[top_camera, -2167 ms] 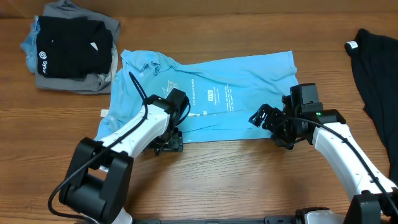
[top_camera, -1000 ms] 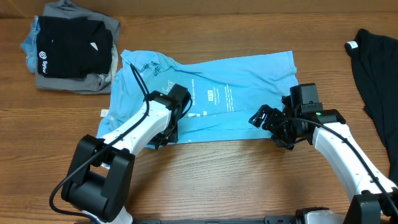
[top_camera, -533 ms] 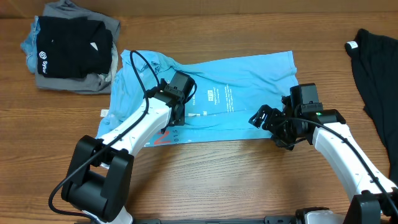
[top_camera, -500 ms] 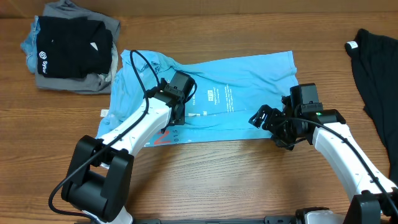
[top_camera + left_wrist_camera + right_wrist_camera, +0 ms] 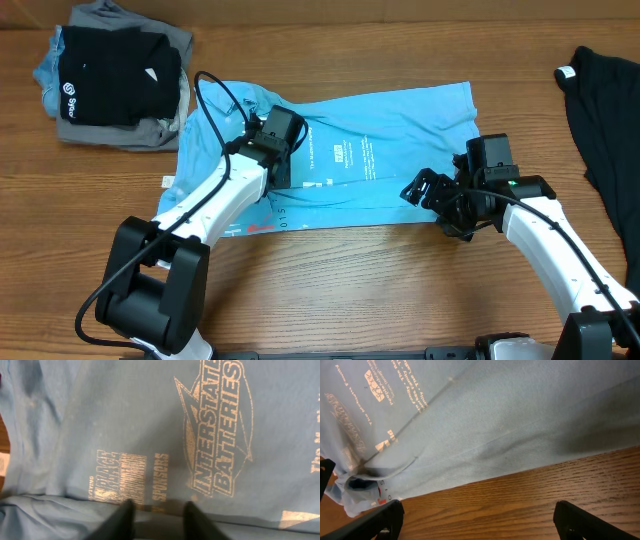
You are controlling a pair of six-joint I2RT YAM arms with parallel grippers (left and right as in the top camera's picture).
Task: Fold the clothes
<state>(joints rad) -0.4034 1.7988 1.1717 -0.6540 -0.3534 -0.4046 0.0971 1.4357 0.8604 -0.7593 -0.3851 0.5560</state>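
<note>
Mid-fold, light blue T-shirt (image 5: pixel 400 125) on bench (image 5: pixel 350 275): left claw (image 5: pixel 155 519) parted, empty over print; right claw (image 5: pixel 418 190) wide apart near lower edge; next, probably gripping an edge.

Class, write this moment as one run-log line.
left gripper: open over blue T-shirt | right gripper: open at its near edge | held: nothing

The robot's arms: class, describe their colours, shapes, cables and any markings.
Both arms have white, rounded link shells, black joints and black wrist blocks. A thin black cable loops above the left arm; another runs along the right arm, which shows a small green light. Gripper fingers are black.
</note>
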